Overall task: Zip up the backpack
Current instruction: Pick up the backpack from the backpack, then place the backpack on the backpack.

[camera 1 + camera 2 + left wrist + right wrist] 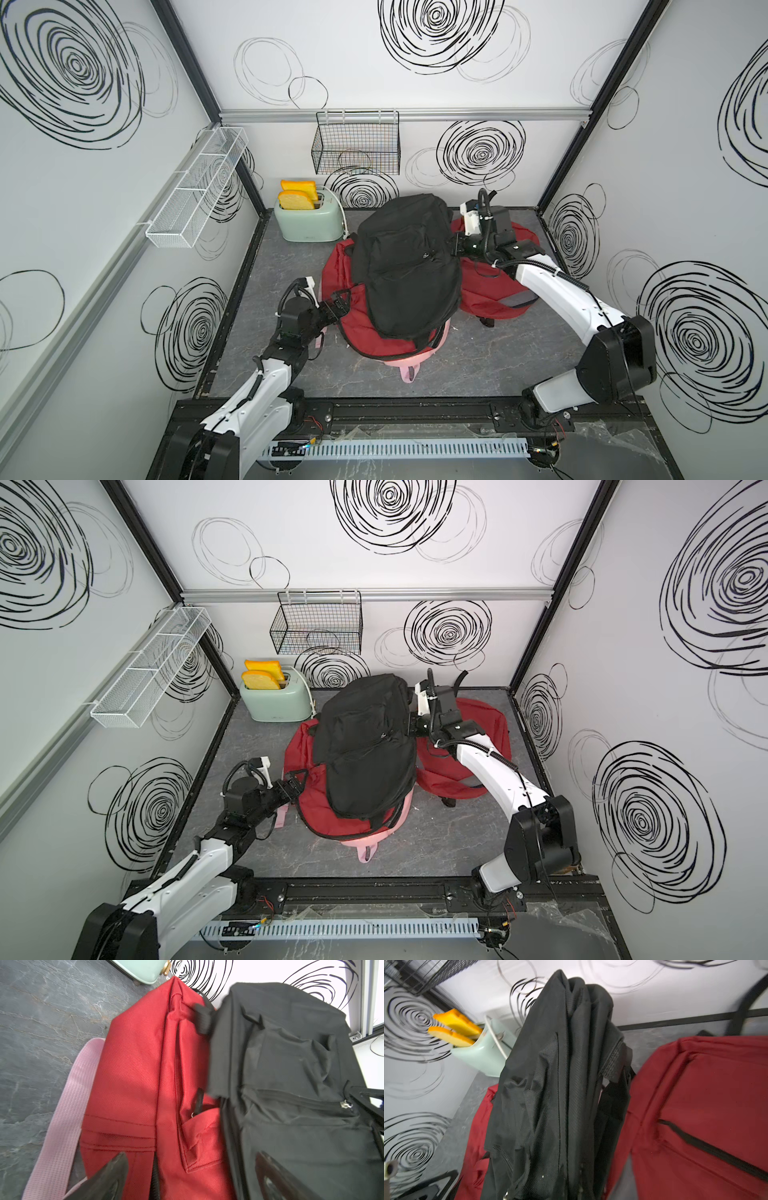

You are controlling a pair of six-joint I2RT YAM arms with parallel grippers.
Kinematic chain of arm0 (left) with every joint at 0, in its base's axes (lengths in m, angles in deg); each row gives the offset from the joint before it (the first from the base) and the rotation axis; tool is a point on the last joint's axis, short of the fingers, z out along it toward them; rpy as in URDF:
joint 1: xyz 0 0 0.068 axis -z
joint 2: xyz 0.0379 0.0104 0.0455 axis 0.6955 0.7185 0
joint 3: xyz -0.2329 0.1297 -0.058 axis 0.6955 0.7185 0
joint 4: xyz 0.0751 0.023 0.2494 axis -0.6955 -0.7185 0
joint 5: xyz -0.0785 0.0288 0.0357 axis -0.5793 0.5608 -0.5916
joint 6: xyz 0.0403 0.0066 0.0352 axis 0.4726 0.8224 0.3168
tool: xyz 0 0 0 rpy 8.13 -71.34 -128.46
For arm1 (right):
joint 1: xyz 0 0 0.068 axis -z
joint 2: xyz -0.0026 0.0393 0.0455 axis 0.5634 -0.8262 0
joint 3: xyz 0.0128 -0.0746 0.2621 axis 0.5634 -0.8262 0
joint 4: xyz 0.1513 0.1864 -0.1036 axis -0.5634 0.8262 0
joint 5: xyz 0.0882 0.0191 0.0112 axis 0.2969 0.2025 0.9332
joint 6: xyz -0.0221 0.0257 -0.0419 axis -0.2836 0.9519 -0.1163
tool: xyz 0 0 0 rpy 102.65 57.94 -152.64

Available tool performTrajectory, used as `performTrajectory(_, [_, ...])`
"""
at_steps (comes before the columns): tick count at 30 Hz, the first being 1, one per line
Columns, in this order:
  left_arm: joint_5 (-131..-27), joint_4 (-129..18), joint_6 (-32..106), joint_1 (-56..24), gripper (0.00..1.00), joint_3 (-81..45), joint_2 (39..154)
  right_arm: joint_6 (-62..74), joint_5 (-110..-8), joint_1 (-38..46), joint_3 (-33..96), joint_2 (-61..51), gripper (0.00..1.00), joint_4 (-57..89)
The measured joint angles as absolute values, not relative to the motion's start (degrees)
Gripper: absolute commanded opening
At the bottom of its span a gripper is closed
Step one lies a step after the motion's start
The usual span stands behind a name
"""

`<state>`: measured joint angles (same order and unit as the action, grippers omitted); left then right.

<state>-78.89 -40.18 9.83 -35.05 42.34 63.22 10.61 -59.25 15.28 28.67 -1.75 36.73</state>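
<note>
- On the left wall, a white mesh rack (195, 187), divided into three compartments in a row
- Low on the left, left gripper (338, 303) with fingers (108, 1176) spread wide, pinching nothing, poised at the near-left edge of the red backpack (357, 332); whether touching the fabric, cannot tell
- At the back left of the grey table (478, 365), a mint-green toaster (309, 222), upright, with two yellow toast slices (297, 200) standing in its slots and sticking up above the top
- Above and just right of the toaster, a black wire basket (324, 158) hung on the back-wall rail
- In the middle of the table, a pile: pink backpack (444, 336) at the bottom, only edge and straps showing; red backpack over it; black backpack (407, 266) on top, lying lengthwise toward the back wall, front pocket up, silver zipper slider (345, 1104) toward the pocket's right side
- At the black backpack's right edge, right gripper (456, 245) pressed together, pinching the bag's side fabric; exact spot of the pinch hidden in the wrist view
- Right of the pile, a second red backpack (490, 299) flat on the table, partly under the right arm, close against the black backpack, a black zip line across its front
</note>
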Motion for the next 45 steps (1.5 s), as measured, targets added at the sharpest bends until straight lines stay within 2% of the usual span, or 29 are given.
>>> performTrajectory(13, [-78.6,-41.2,9.8,-35.7,0.98,42.3,62.9,10.6,-58.1,33.1,32.1,0.5,0.00,41.5])
performTrajectory(36, [-78.5,-42.3,9.8,-36.5,0.98,42.3,61.0,9.5,-65.3,44.3,32.9,-4.9,0.01,48.4])
performTrajectory(38, [-78.5,-42.3,9.8,-36.6,0.98,42.3,60.9,9.5,-66.5,44.9,33.0,-5.5,0.10,48.7])
performTrajectory(40, [-78.5,-42.3,9.8,-36.7,0.98,42.3,60.9,9.5,-67.5,45.4,33.3,-6.2,0.37,49.0])
performTrajectory(43, [-78.6,-42.3,9.8,-36.7,0.98,42.3,60.9,9.4,-68.9,45.8,34.6,-6.7,0.61,49.0])
performTrajectory(45, [-78.6,-42.3,9.8,-36.7,0.99,42.3,60.9,9.5,-70.2,45.6,35.5,-6.7,0.68,49.0])
